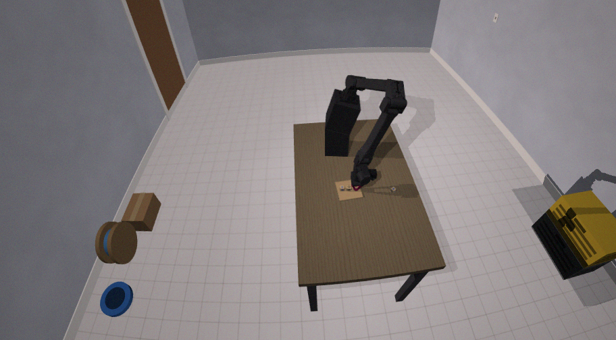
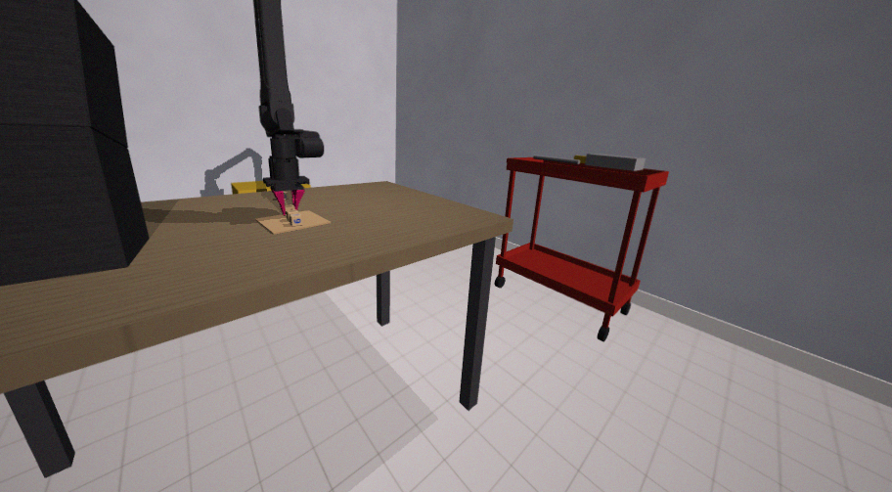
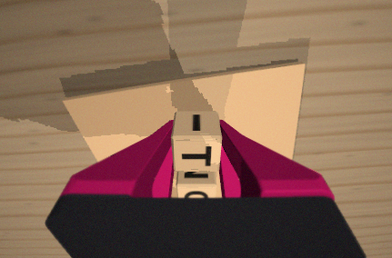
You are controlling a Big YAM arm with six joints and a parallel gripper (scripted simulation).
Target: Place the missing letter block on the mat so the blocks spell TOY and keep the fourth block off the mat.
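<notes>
Four letter blocks counted in the top view: two on the mat (image 1: 350, 195) at (image 1: 342, 188) and (image 1: 348, 188), one T block (image 3: 196, 152) gripped at the mat's end, one stray block (image 1: 392, 188) well apart on the bare table (image 1: 363, 245). One mat, tan, lying flat. One arm, rising from one black pedestal (image 1: 340, 132) at the table's far edge.

Around the table, noted: one brown door (image 1: 149, 32), one cardboard box (image 1: 141, 211), one cable spool (image 1: 115, 242), one blue dish (image 1: 116, 298) on the floor, one yellow-and-black case (image 1: 574, 232), one red cart (image 2: 637, 210) bearing flat grey items on its top shelf. Nothing found between the gripped block and the mat's blocks; arm shadow cast across the mat in the wrist view.

Gripper (image 3: 197, 182) pointed down over the mat, magenta fingers narrowly parted and clamped on the sides of the T block. T face seen toward the wrist camera, an I-like mark on the adjoining face beyond it. Second block face marked O visible just beneath the camera edge, touching or just beside the held block; contact with the mat not determinable.
</notes>
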